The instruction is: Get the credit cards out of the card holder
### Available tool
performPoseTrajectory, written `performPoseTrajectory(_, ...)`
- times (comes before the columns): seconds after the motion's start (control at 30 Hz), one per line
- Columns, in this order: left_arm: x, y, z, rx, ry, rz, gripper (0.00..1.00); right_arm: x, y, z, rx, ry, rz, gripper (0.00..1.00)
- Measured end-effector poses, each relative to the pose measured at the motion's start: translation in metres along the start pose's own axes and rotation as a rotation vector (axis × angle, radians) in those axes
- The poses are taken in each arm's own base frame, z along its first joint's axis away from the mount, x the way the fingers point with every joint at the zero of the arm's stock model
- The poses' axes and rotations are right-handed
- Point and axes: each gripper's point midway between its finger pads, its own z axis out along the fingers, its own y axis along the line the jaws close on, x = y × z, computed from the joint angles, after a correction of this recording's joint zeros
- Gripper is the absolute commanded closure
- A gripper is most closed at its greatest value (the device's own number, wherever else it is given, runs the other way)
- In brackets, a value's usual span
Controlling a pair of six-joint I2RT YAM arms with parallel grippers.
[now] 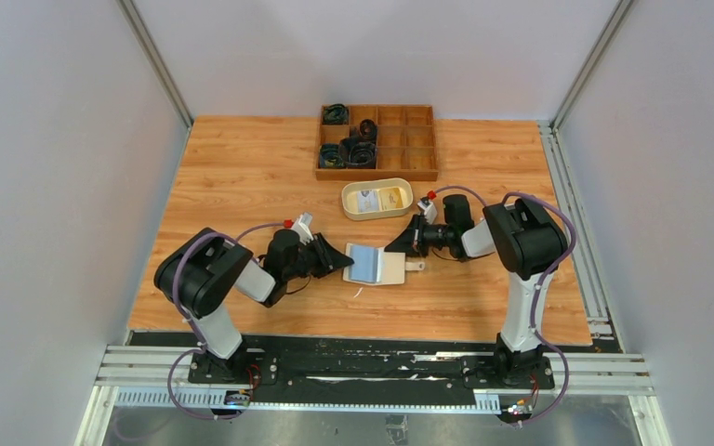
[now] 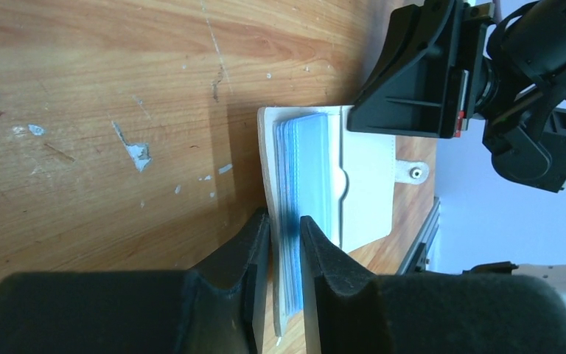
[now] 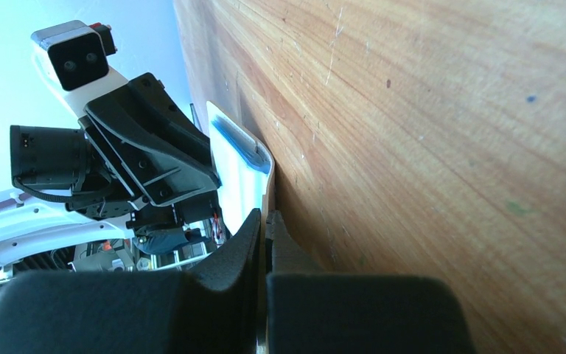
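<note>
The beige card holder (image 1: 392, 268) lies open at the table's middle, its closure tab (image 1: 416, 266) pointing right. A stack of pale blue plastic card sleeves sits in its left half. My left gripper (image 1: 342, 261) is at the holder's left edge. In the left wrist view its jaws (image 2: 286, 225) are narrowly open around the sleeve stack (image 2: 306, 169) together with the holder's beige edge (image 2: 265, 169). My right gripper (image 1: 400, 243) is shut on the holder's right panel. In the right wrist view (image 3: 265, 220) the beige panel (image 3: 270, 181) runs between its pads.
A cream oval dish (image 1: 346, 200) with a card-like item in it stands just behind the holder. A wooden compartment tray (image 1: 418, 141) holding black coiled cables is at the back. Metal rails (image 1: 572, 214) run along the right edge.
</note>
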Motion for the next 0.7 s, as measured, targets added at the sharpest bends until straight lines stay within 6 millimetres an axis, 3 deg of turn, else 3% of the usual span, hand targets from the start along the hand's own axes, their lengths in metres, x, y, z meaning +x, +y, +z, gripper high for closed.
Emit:
performPoseTrajectory(0.6, -0.003, 0.013, -0.002, -0.033, -0.016, -0.026, 0.74, 0.0, -0.002, 0.001, -0.006, 0.002, -0.001, 1.0)
performPoseTrajectory(0.7, -0.004, 0.013, -0.002, -0.033, -0.019, -0.027, 0.82, 0.0, -0.001, 0.002, -0.009, 0.003, -0.001, 1.0)
